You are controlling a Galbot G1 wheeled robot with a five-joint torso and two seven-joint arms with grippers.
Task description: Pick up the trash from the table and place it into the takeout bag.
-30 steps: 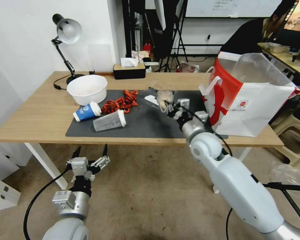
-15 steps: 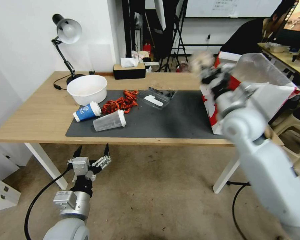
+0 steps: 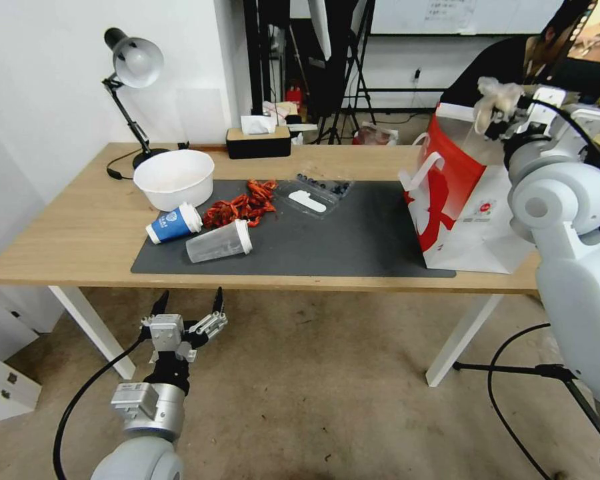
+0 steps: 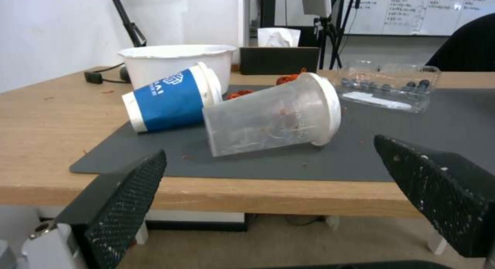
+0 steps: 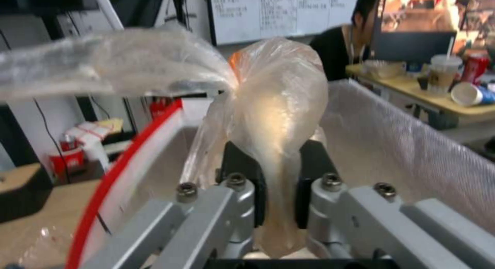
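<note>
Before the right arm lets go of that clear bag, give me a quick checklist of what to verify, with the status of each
1. Right gripper shut on the clear bag: no, starting to open.
2. Clear bag above the takeout bag mouth: ok in the right wrist view.
3. Bag mouth open, liner spread: ok.
4. Takeout bag upright on the table: ok.
5. Left gripper open, parked in front of the table edge, away from the drop: ok.
6. Free room inside the takeout bag: cannot tell.

Matt wooden table (image 3: 80, 227); glossy paper takeout bag (image 3: 467, 207); crinkled clear-plastic bag (image 5: 268, 106).
</note>
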